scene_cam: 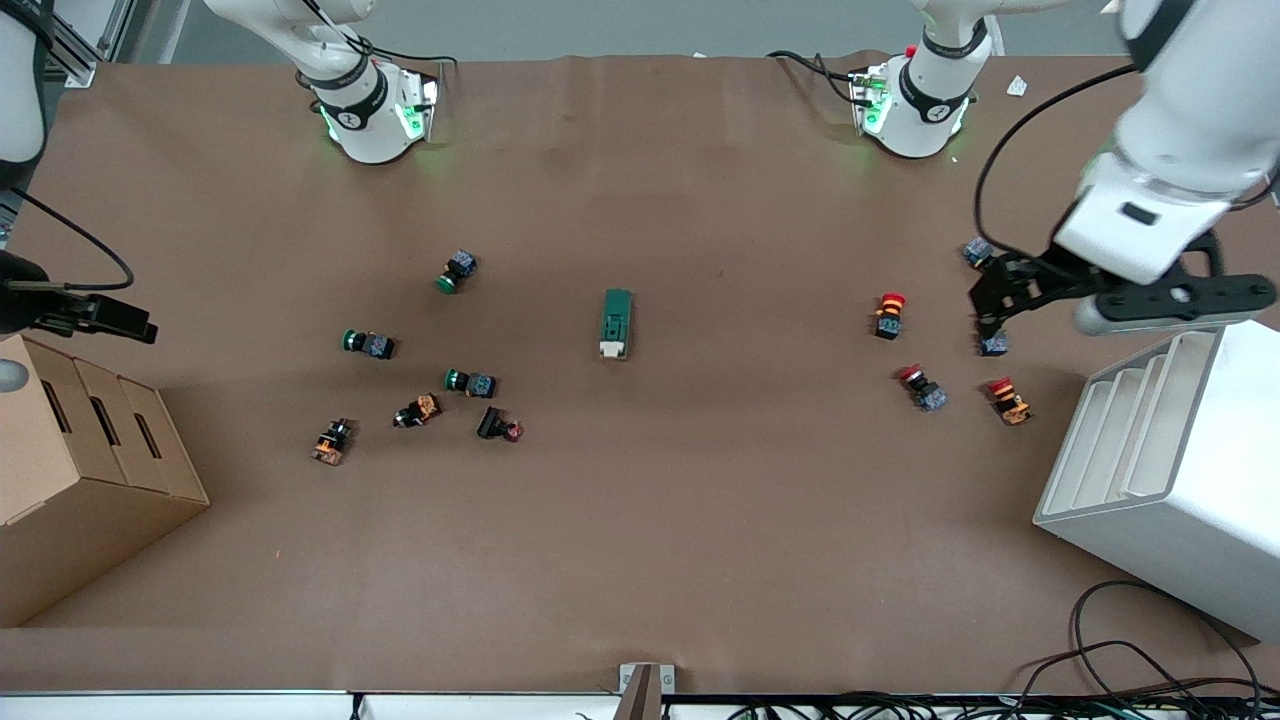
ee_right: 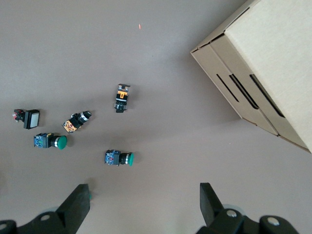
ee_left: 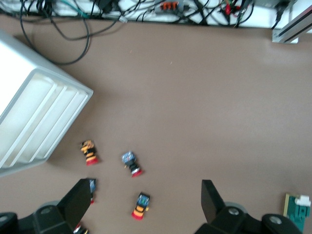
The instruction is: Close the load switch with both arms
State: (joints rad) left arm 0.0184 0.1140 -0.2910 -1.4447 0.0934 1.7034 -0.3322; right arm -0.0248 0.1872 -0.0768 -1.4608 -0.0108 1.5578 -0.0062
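Note:
The load switch (scene_cam: 617, 322) is a dark-green block with a white toggle end. It lies alone mid-table and also shows at the edge of the left wrist view (ee_left: 298, 208). It is out of the right wrist view. My left gripper (scene_cam: 988, 300) is open and empty in the air over the red-capped push-buttons at the left arm's end; its fingers (ee_left: 78, 200) frame one red button (ee_left: 140, 206). My right gripper (scene_cam: 135, 325) is open and empty in the air over the table beside the cardboard box, and its fingers (ee_right: 78, 202) show over bare table.
A cardboard box (scene_cam: 90, 470) stands at the right arm's end and a white slotted rack (scene_cam: 1170, 460) at the left arm's end. Green-capped and other push-buttons (scene_cam: 471, 381) lie scattered toward the right arm's end, red-capped ones (scene_cam: 921, 387) toward the left arm's. Cables run along the front edge.

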